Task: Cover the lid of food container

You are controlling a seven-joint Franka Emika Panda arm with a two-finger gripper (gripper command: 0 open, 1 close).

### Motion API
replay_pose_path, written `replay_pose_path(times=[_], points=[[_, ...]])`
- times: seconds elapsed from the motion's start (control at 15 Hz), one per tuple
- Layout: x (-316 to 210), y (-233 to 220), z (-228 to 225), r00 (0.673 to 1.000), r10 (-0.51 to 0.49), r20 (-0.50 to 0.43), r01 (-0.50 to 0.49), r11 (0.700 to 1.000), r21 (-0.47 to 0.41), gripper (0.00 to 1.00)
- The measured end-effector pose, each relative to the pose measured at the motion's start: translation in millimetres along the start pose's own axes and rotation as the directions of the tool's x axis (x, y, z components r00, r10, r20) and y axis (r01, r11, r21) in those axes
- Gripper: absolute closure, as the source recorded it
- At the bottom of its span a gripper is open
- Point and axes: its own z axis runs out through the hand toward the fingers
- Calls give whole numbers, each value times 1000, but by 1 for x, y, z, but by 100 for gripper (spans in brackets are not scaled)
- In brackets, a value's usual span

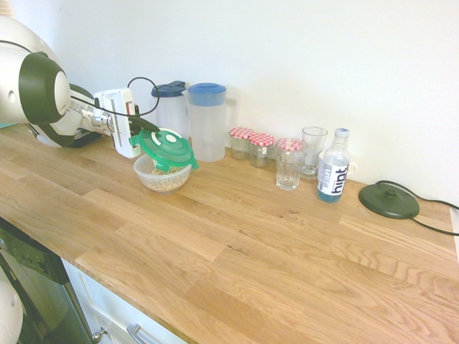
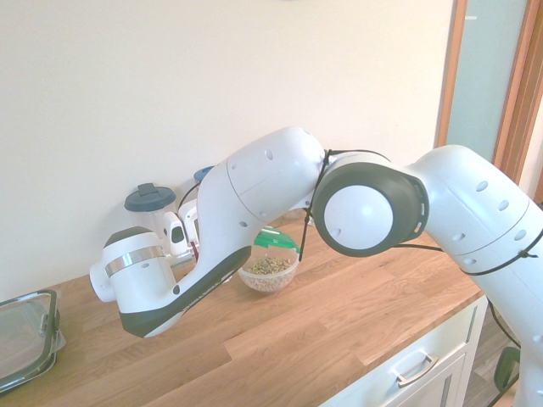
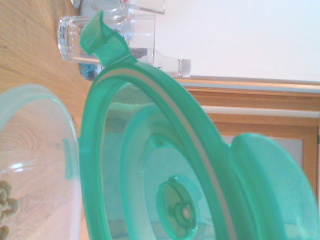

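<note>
My gripper (image 1: 146, 129) is shut on the left edge of the green lid (image 1: 166, 148). It holds the lid tilted just above the food container (image 1: 163, 175), a small clear bowl with brownish grains on the wooden counter. The lid's lower edge sits close to the bowl's rim; I cannot tell if they touch. In the second exterior view the arm hides the gripper, and only a green sliver of the lid (image 2: 276, 241) shows over the food container (image 2: 270, 271). The wrist view is filled by the lid (image 3: 100, 150), with the food container's rim (image 3: 30, 150) beside it.
Two tall pitchers (image 1: 207, 118) stand right behind the bowl by the wall. Along the wall to the right are three checked-lid jars (image 1: 251, 145), two glasses (image 1: 290, 163), a water bottle (image 1: 333, 166) and a black round base (image 1: 389, 201). A rectangular container (image 2: 25, 335) lies further along the counter.
</note>
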Motion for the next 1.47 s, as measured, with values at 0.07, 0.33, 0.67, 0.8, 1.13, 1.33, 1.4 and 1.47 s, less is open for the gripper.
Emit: replay_pose_path(times=[0.07,0.33,0.67,0.8,1.13,1.33,1.4,1.47], points=[[-1,0,-2,1000,-3,-3,3,1000,2,0],[-4,0,-5,1000,-15,-5,15,1000,5,0],[-11,-3,-8,999,-47,22,46,998,30,0],[-18,-5,-12,995,-82,58,77,995,69,0],[-17,1,-13,973,-147,179,120,980,157,0],[-4,12,-10,957,-159,243,110,973,202,0],[0,16,-9,952,-160,260,106,971,212,0],[5,20,-7,948,-161,275,100,970,221,0]])
